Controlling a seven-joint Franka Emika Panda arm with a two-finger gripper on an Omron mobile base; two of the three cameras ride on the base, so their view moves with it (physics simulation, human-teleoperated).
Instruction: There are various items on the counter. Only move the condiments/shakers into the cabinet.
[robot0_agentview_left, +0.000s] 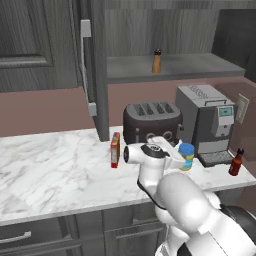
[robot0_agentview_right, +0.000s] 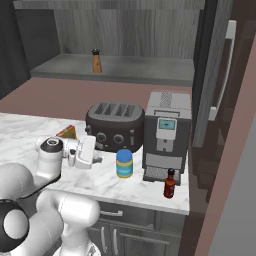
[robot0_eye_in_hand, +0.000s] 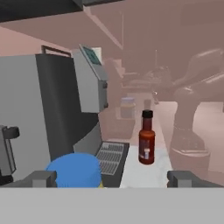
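Note:
The small brown shaker (robot0_agentview_left: 157, 61) (robot0_agentview_right: 96, 61) stands on the cabinet shelf (robot0_agentview_left: 195, 66) (robot0_agentview_right: 145, 69). On the marble counter (robot0_agentview_left: 50, 165) the blue-lidded jar (robot0_agentview_left: 186, 156) (robot0_agentview_right: 124, 163) (robot0_eye_in_hand: 75, 170) sits in front of the coffee machine. My gripper (robot0_agentview_right: 99, 160) (robot0_eye_in_hand: 112, 179) is open and points sideways at the jar, a short way from it; in the hand view the blue lid lies low between the fingertips (robot0_eye_in_hand: 43, 178), toward the left one. Further right stands the dark red bottle (robot0_agentview_left: 236, 162) (robot0_agentview_right: 170, 184) (robot0_eye_in_hand: 147, 138), near the counter's end. Left of my arm is the red-orange box (robot0_agentview_left: 115, 150) (robot0_agentview_right: 67, 132), upright.
A dark toaster (robot0_agentview_left: 151, 120) (robot0_agentview_right: 114, 125) and a grey coffee machine (robot0_agentview_left: 205, 120) (robot0_agentview_right: 166, 132) (robot0_eye_in_hand: 52, 109) stand behind the jar. The cabinet door (robot0_agentview_left: 40, 45) is swung open to the left, its silver handle (robot0_agentview_left: 85, 65) beside the shelf. Dark drawers (robot0_agentview_left: 60, 235) run below the counter.

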